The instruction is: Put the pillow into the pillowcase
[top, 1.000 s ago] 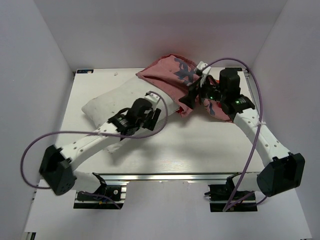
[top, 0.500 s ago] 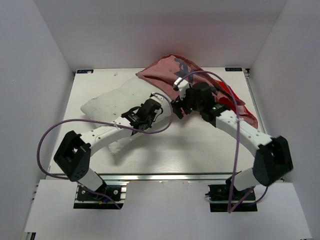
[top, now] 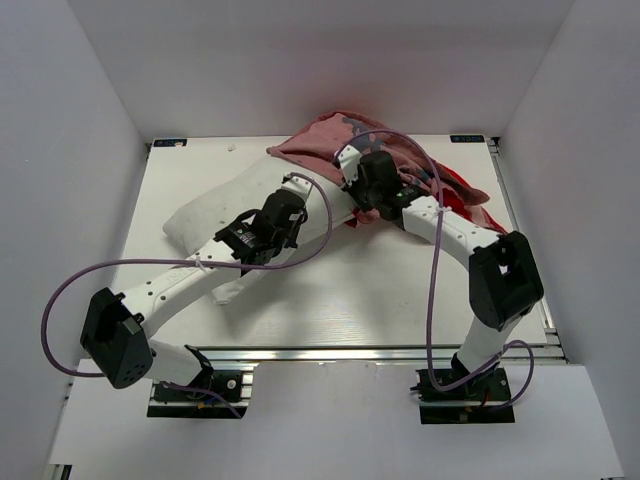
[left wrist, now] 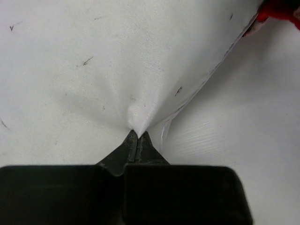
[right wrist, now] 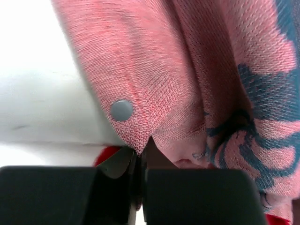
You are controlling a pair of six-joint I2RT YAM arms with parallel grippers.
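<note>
The white pillow (top: 215, 210) lies slanted across the left half of the table, its far end under the pillowcase (top: 330, 150). My left gripper (top: 292, 215) is shut on a pinch of the pillow (left wrist: 93, 70) near its right edge; the left gripper (left wrist: 137, 136) has white fabric drawn to a point between its tips. The pillowcase is bunched at the back, pink inner side with dark marks up, bright red at the right (top: 465, 190). My right gripper (top: 352, 200) is shut on the hem of the pillowcase (right wrist: 154, 93) next to a grey snap button (right wrist: 122, 110); the right gripper (right wrist: 142, 151) holds pink cloth.
White walls (top: 90, 150) close in the table (top: 330, 300) on the left, back and right. The metal rail (top: 330, 353) and both arm bases run along the near edge. Purple cables (top: 60, 300) loop beside each arm.
Both grippers have shut: the left on the pillow, the right on the pillowcase hem. The right arm came down to the opening of the case.
</note>
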